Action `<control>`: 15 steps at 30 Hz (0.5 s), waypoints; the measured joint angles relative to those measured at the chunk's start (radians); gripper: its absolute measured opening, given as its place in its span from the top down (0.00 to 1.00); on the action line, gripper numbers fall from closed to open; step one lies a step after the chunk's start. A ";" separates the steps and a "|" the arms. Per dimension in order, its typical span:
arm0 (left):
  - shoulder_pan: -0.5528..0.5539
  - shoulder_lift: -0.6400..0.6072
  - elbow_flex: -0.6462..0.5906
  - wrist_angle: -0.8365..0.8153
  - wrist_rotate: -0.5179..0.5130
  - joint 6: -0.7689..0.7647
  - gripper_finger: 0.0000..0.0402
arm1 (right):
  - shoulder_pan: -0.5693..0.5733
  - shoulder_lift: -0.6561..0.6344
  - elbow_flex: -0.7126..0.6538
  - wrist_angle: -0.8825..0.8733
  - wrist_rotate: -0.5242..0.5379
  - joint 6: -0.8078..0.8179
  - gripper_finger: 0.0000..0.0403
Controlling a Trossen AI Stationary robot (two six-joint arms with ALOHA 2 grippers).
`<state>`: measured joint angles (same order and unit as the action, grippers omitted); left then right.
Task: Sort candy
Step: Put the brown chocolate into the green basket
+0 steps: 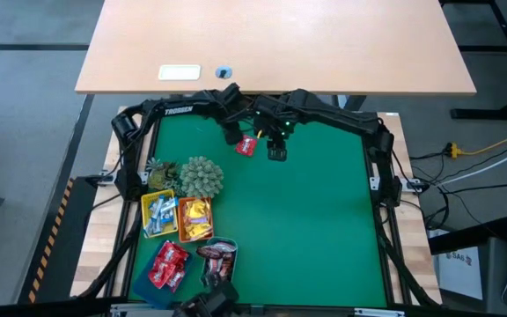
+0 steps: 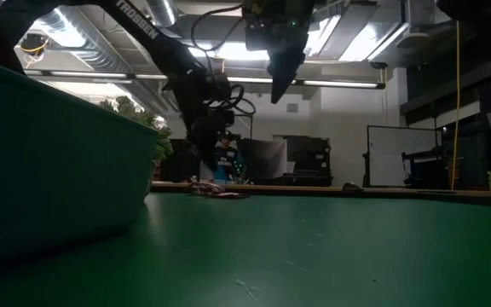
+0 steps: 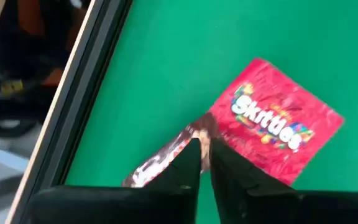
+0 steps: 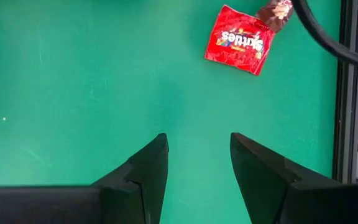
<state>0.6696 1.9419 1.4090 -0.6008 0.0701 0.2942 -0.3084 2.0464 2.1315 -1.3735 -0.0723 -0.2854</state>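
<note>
1. In the left wrist view we see the left gripper [image 3: 205,163] low over the green mat [image 3: 166,74]. Its two dark fingers [image 3: 185,168] stand almost together, with only a thin gap between them.
2. Right at the tips of these fingers lies a crumpled brown and silver candy wrapper [image 3: 166,158]. The tips are at its end, but we cannot tell if they pinch it or only touch it.
3. Just beyond the fingertips, touching the brown wrapper, lies a flat red Skittles packet [image 3: 272,127] on the mat.
4. In the right wrist view the right gripper [image 4: 199,163] hangs above bare green mat, and its fingers [image 4: 146,168] are clearly apart with nothing between them.
5. Well ahead of these open fingers we see the same red packet [image 4: 240,40] with the brown wrapper [image 4: 274,12] at its corner, near the dark frame rail [image 4: 347,93] of the table.
6. In the high view both grippers meet at the far edge of the mat, the left gripper [image 1: 234,132] just beside the red packet [image 1: 246,146] and the right gripper [image 1: 276,151] on its other side.
7. Well apart from both grippers, along the left side of the mat, stand a yellow tray [image 1: 145,211] with blue-white candies [image 1: 158,214], an orange tray [image 1: 180,231] with yellow packets [image 1: 195,220], a blue tray [image 1: 143,283] with red packets [image 1: 169,264] and dark brown bars [image 1: 217,254] next to it.
8. A grey-green spiky plant ball [image 1: 201,176] sits beside the trays.
</note>
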 joint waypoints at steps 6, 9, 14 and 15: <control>-0.010 0.000 0.000 -0.008 -0.013 0.123 0.77 | 0.000 0.000 -0.001 0.012 0.000 -0.011 0.57; -0.007 0.004 0.000 -0.013 -0.050 0.200 0.68 | 0.000 0.000 -0.001 0.011 0.000 -0.011 0.57; -0.007 0.038 0.000 -0.013 -0.060 0.299 0.57 | 0.000 0.000 -0.001 0.012 0.000 -0.011 0.57; -0.008 0.048 0.000 -0.012 -0.060 0.323 0.55 | 0.000 0.000 -0.001 0.011 0.000 -0.011 0.57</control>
<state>0.6617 1.9903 1.4094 -0.6127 0.0099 0.6176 -0.3084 2.0464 2.1307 -1.3621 -0.0723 -0.2966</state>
